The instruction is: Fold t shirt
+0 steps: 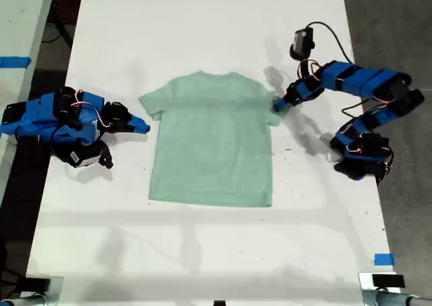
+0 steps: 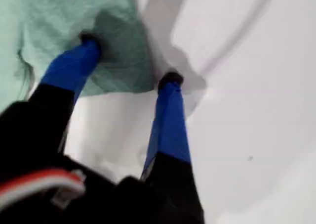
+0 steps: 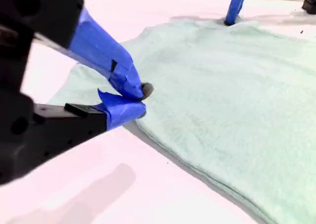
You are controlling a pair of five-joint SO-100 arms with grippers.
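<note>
The t shirt (image 1: 212,140) lies flat mid-worktop (image 1: 202,22). My first pincer (image 2: 129,61), at the exterior view's right sleeve, stands apart, one finger on the cloth and one off it. My second pincer (image 3: 136,99), by the exterior view's left sleeve, is together, holding nothing. Risk, I judge: the first pincer closing on too little sleeve edge, so the cloth slips free mid-fold.

Bright overhead light, soft shadows on the table (image 1: 202,252), wrist views perhaps motion-blurred
</note>
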